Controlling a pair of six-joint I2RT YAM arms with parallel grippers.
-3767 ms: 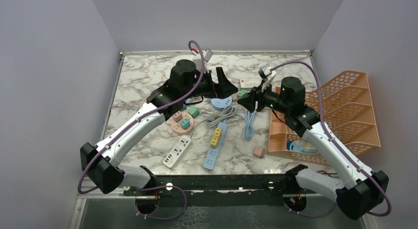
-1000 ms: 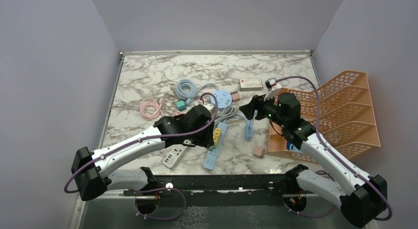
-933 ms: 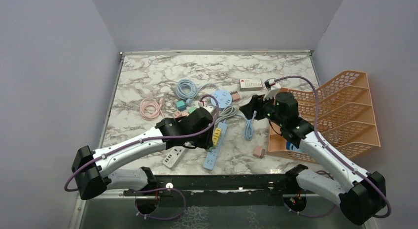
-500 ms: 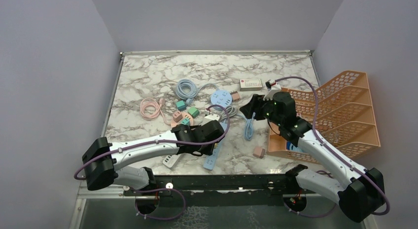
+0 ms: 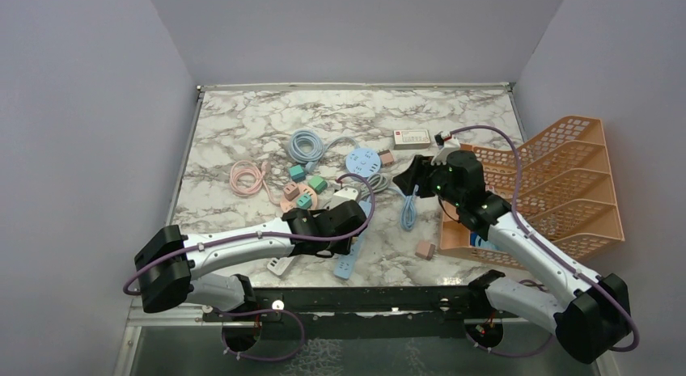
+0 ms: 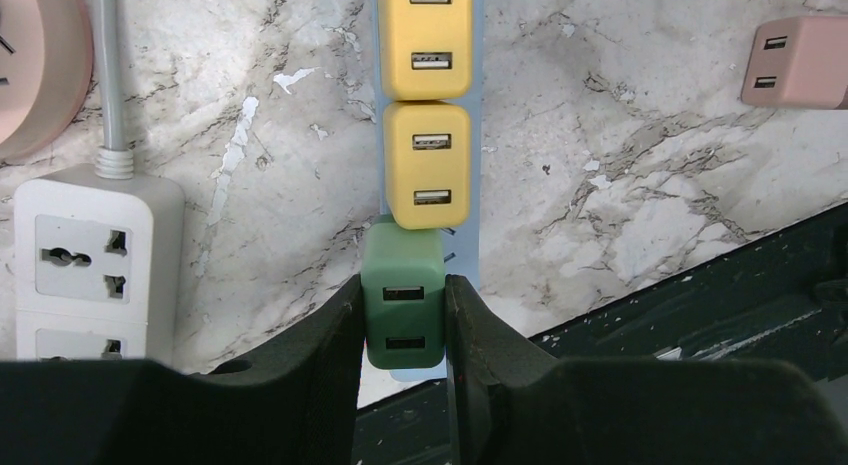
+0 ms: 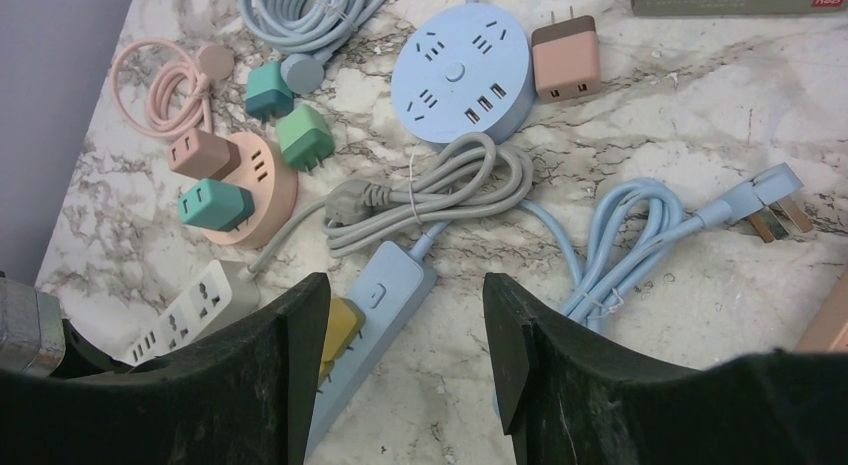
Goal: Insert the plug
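Note:
My left gripper [image 6: 403,310] is shut on a green plug [image 6: 403,290], one finger pressed to each side. The plug sits over the near end of the light blue power strip [image 6: 478,135], right in front of two yellow plugs [image 6: 427,165] that stand in the strip. Its prongs are hidden, so I cannot tell whether they are seated. In the top view the left gripper [image 5: 346,240] lies low over that strip [image 5: 344,269]. My right gripper [image 7: 405,315] is open and empty, hanging above the table near the strip's switch end [image 7: 385,285]; in the top view it [image 5: 404,179] is right of centre.
A white strip [image 6: 95,255] lies left of the blue one. The table's front edge and black rail [image 6: 700,315] are just beyond the plug. A pink charger [image 6: 800,60], round blue hub [image 7: 460,70], grey cable [image 7: 440,195], blue cable [image 7: 620,235] and orange rack [image 5: 558,182] lie around.
My left arm has drawn back toward the table's near edge with the green plug, ending over the blue strip's near end. The right arm has moved lower, with little sideways movement.

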